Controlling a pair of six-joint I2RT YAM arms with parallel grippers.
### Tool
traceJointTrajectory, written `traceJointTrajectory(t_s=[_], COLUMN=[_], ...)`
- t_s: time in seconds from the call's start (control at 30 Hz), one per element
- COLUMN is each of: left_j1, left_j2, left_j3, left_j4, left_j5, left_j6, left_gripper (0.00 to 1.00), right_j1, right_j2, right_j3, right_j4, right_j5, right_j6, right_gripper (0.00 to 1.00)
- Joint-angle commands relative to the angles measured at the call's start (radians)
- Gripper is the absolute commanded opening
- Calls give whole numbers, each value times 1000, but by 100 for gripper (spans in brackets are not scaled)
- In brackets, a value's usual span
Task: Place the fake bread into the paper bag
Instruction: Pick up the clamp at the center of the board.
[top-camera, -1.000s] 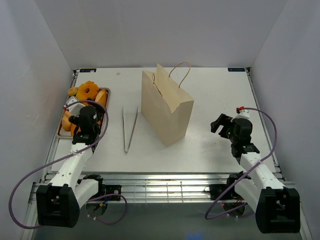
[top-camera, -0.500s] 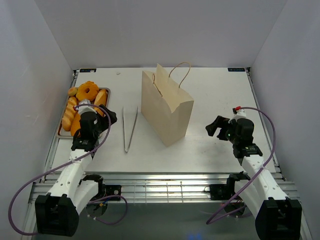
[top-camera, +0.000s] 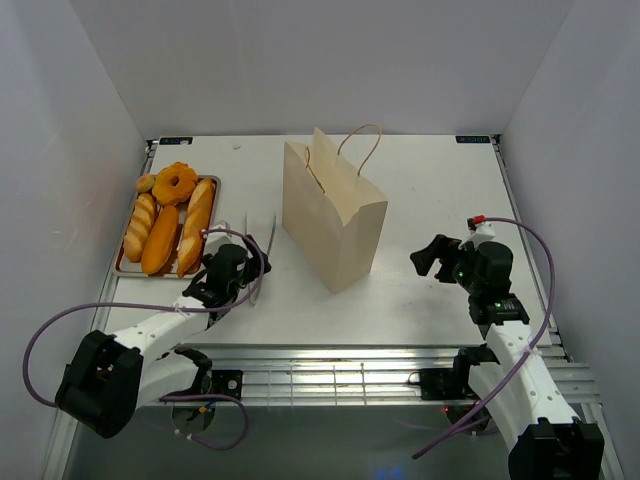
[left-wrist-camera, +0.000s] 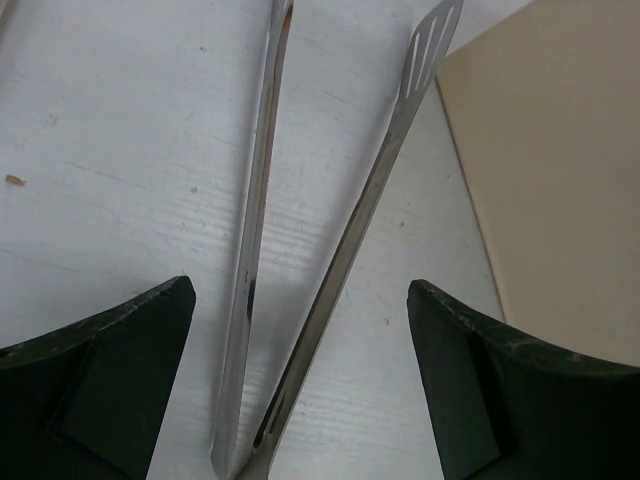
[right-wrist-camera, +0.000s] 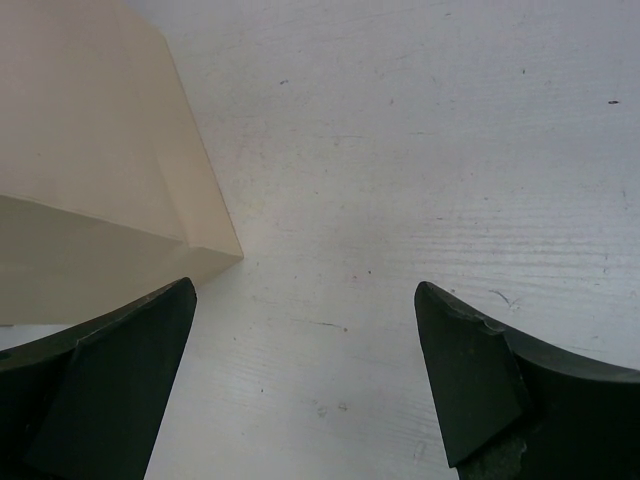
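The fake bread, three long golden loaves (top-camera: 163, 240), a ring doughnut (top-camera: 178, 182) and a small round roll (top-camera: 146, 183), lies on a silver tray (top-camera: 119, 265) at the table's left. The tan paper bag (top-camera: 335, 215) stands upright in the middle with its cord handles up; its side shows in the left wrist view (left-wrist-camera: 560, 180) and a lower corner in the right wrist view (right-wrist-camera: 90, 150). My left gripper (top-camera: 245, 265) (left-wrist-camera: 300, 400) is open, low over the table, its jaws on either side of the tongs' (left-wrist-camera: 255, 240) joined end. My right gripper (top-camera: 428, 258) (right-wrist-camera: 305, 380) is open and holds nothing, right of the bag.
Thin metal tongs (top-camera: 271, 232) lie between the tray and the bag, their middle hidden under my left gripper. White walls enclose the table on three sides. Bare white tabletop lies under the right gripper.
My left arm has swung off the tray, right and toward the near edge, down over the tongs. The right gripper has drifted slightly left and opened a little wider.
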Motion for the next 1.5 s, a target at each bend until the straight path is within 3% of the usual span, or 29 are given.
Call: traceJointTrajectory(t_s=[0.0, 0.2, 0.83, 0.97, 1.2, 1.3, 1.4, 1.43, 1.47], left_j1=[-57, -124, -205, -234, -273, -291, -299, -298, -297], left_j2=[7, 79, 495, 535, 573, 577, 589, 587, 583], left_j3=[-33, -82, 75, 64, 18, 6, 3, 3, 1], left_j4=[83, 206, 256, 250, 229, 218, 209, 207, 204], left_j5=[-126, -168, -345, -354, -379, -382, -383, -382, -382], left_j6=[-28, 3, 12, -71, -158, -189, -204, -206, -206], left_gripper=[98, 98, 98, 92, 75, 63, 39, 23, 14], right_j1=[1, 1, 1, 2, 2, 2, 2, 2, 2], right_j2=[-17, -28, -89, -90, -90, -89, -98, -101, -106], right_j3=[0, -13, -46, -47, -50, -50, -47, -46, -46], right_j4=[4, 8, 1, -5, 3, 0, -5, -9, -9], right_j5=[-19, -36, -16, -3, -6, -5, -3, 0, -2], right_j6=[-19, -14, -21, -27, -24, -19, -16, -16, -17], right_gripper=[96, 96, 97, 97, 97, 98, 98, 98, 98])
